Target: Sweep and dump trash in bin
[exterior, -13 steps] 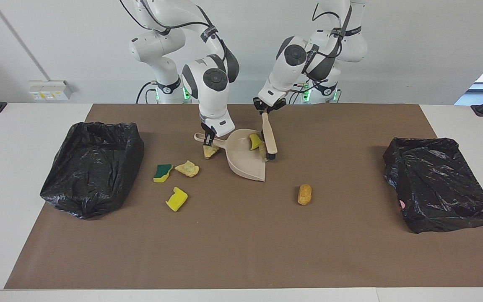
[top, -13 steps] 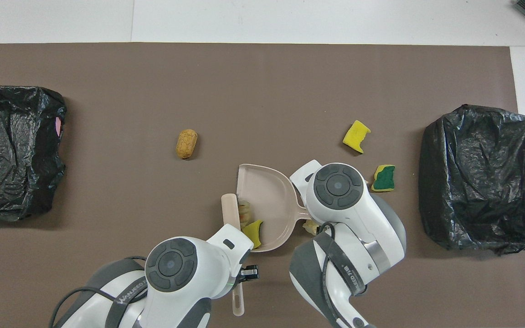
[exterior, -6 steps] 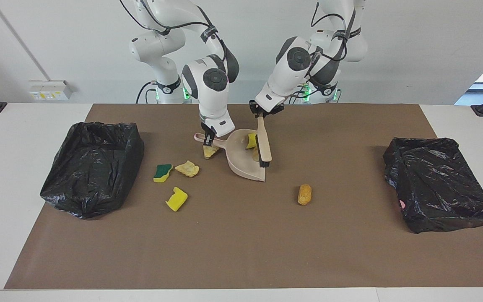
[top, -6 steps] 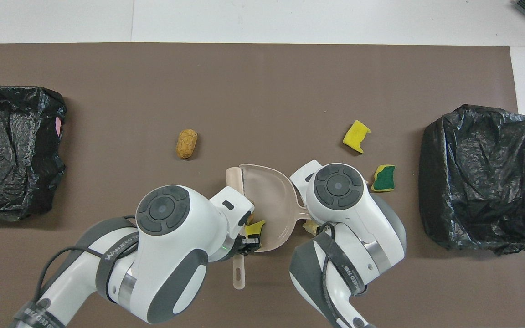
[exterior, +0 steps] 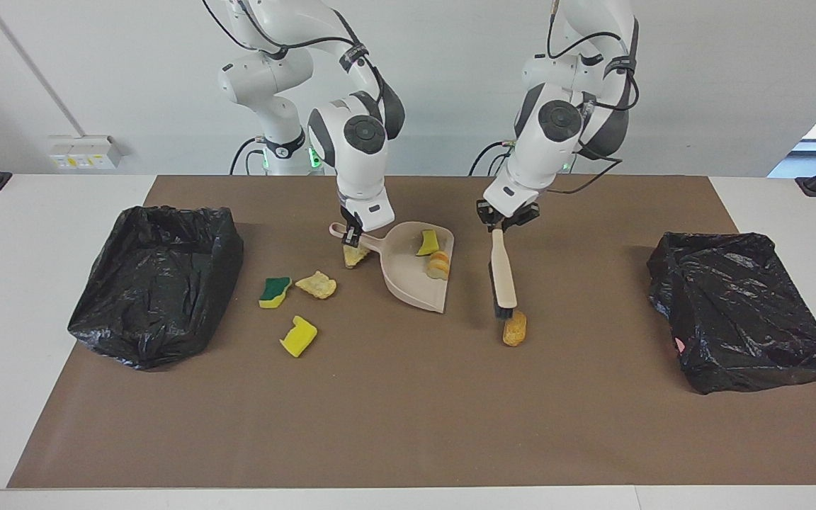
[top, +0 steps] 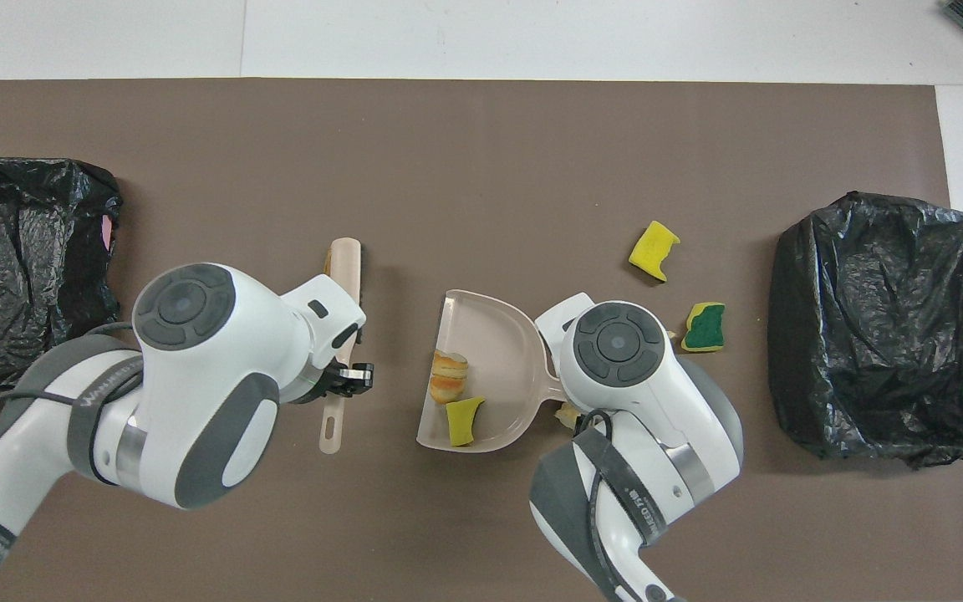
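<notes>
— Two scraps in dustpan (exterior: pixel 415 273), centre frame; roll (exterior: pixel 514 329) lower right of it, brush (exterior: pixel 503 276) bristles touching it?
— Yes. Left gripper (exterior: pixel 503 221) clenched on brush handle, right gripper (exterior: pixel 351 237) grasping dustpan handle. Roll's probably light, rolls easily; push its long side.

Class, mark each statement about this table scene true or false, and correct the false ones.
1. The beige plastic dustpan holds two scraps. True.
2. The left hand holds the beige black-bristled brush by its handle. True.
3. The brush bristles are inside the dustpan. False: they are at the golden-brown oblong roll, apart from the pan.
4. The right hand grips a black bin bag. False: it holds the dustpan's handle.
5. The green-topped sponge piece lies in the dustpan. False: it lies on the brown mat, toward the right arm's end.
</notes>
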### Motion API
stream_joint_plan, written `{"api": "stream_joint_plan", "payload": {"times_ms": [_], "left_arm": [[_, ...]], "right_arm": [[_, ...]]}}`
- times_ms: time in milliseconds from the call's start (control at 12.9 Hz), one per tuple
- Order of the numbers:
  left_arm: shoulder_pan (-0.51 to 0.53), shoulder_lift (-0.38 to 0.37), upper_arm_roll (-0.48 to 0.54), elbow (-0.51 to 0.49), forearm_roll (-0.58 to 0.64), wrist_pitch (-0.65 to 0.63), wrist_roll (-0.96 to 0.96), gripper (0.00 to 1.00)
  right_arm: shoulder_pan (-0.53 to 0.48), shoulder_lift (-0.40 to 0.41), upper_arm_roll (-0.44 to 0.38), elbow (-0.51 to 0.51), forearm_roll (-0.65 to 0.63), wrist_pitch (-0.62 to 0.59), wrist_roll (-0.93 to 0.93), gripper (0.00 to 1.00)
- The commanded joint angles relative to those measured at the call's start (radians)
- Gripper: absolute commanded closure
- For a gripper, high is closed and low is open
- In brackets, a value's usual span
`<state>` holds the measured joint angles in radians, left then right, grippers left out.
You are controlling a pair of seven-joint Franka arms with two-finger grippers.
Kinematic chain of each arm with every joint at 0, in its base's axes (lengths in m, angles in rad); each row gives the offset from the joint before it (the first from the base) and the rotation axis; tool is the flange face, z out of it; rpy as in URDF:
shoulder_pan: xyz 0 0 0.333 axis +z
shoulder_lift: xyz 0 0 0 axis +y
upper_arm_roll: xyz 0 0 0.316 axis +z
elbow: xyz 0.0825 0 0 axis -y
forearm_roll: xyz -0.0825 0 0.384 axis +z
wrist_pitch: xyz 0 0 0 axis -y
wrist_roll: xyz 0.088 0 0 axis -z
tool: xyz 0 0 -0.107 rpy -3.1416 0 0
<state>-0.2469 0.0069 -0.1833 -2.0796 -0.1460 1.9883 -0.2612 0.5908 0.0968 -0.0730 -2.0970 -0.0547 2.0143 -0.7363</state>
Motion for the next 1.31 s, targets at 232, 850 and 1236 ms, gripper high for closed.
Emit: {"api": "stream_joint_plan", "payload": {"times_ms": [232, 850, 1236], "left_arm": [[0.014, 0.224, 0.140, 0.252, 0.132, -0.052, 0.371, 1.00], [0.031, 0.248, 0.130, 0.222, 0.135, -0.125, 0.545, 1.00], [-0.047, 0.164, 0.113, 0.100, 0.047, -0.170, 0.519, 1.00]], "right_arm": [[0.033, 0.043, 0.007, -0.015, 0.006, 0.128, 0.063, 1.00], [0.049, 0.038, 0.009, -0.014, 0.007, 0.092, 0.123, 1.00], [0.072, 0.014, 0.009, -0.012, -0.010, -0.006, 0.123, 1.00]]}}
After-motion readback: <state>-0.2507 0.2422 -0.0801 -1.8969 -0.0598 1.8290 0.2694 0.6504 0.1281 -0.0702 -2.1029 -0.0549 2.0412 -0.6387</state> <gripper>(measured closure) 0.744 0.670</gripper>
